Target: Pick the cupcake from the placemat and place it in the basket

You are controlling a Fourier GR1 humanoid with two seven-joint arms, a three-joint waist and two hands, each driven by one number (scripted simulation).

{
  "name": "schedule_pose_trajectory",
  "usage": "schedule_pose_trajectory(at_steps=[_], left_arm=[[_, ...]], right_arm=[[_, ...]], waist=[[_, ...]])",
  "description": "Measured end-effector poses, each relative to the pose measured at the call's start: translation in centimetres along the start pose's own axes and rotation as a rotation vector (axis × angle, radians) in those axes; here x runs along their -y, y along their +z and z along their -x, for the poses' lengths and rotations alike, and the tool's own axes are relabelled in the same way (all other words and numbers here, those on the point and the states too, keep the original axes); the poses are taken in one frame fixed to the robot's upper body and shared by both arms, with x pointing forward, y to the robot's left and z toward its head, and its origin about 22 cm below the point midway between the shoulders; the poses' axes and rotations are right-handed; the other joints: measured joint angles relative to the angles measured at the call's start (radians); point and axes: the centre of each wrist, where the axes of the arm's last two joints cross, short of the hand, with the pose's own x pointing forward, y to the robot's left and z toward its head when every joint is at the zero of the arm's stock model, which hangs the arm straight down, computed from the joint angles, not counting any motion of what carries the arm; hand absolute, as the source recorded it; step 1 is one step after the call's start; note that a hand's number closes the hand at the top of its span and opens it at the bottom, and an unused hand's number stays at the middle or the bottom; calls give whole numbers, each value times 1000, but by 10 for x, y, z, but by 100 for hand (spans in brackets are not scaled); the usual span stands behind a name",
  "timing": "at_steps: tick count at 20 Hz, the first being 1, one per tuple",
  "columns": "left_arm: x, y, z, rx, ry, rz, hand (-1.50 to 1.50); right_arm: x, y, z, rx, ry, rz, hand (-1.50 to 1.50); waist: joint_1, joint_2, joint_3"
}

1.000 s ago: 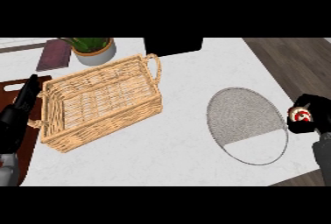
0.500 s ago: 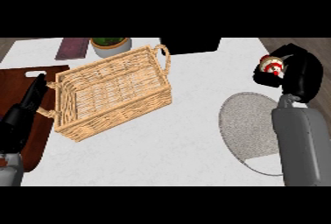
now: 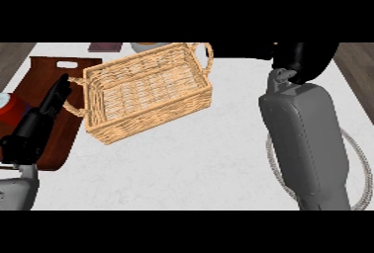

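Although we looked for the cupcake, we could not find it anywhere in the head view, so we cannot tell where it was. We took the wicker basket (image 3: 142, 91) as our landmark: it sat tilted on the white counter (image 3: 190, 163), with one looped handle at its far right corner and another at its left end. Well to the right of the basket, our right hand (image 3: 303, 59) showed only as a dark rounded mass at the end of the grey forearm (image 3: 306, 143), partly cut by the upper band; we could not tell how its fingers stood or whether anything lay inside them. That forearm covered most of the grey placemat (image 3: 356, 163), of which only a thin curved rim showed on either side of it, right of and nearer than the basket. Just left of the basket, our left hand (image 3: 40, 123) lay over a brown cutting board (image 3: 58, 66), its fingers (image 3: 55, 94) straight and pressed together, pointing away from us toward the basket's left handle and holding nothing. Farther left of the basket, a red object (image 3: 9, 108) was cut off by the view's edge and could not be identified. Beyond the basket, a dark flat object (image 3: 106, 47) and a pale rounded one (image 3: 146, 47) were clipped at the top.
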Motion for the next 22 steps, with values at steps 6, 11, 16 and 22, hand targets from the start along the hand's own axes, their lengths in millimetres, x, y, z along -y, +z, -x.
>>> schedule_pose_trajectory(at_steps=[6, 11, 16, 22], left_arm=[[15, -13, -13, 57, 14, 53, 0], [28, -21, -21, 79, 26, 84, 0], [32, -28, -26, 94, 25, 100, 0], [34, -30, -26, 93, 25, 101, 0]], right_arm=[[17, 18, -73, 7, 46, 44, 150], [19, 15, -102, -26, 92, 3, 150], [11, 2, -112, -88, 138, -72, 150], [-15, -10, -106, -157, 285, -157, 150]], waist=[[67, 28, 5], [97, 44, 8], [118, 52, 9], [117, 50, 8]])
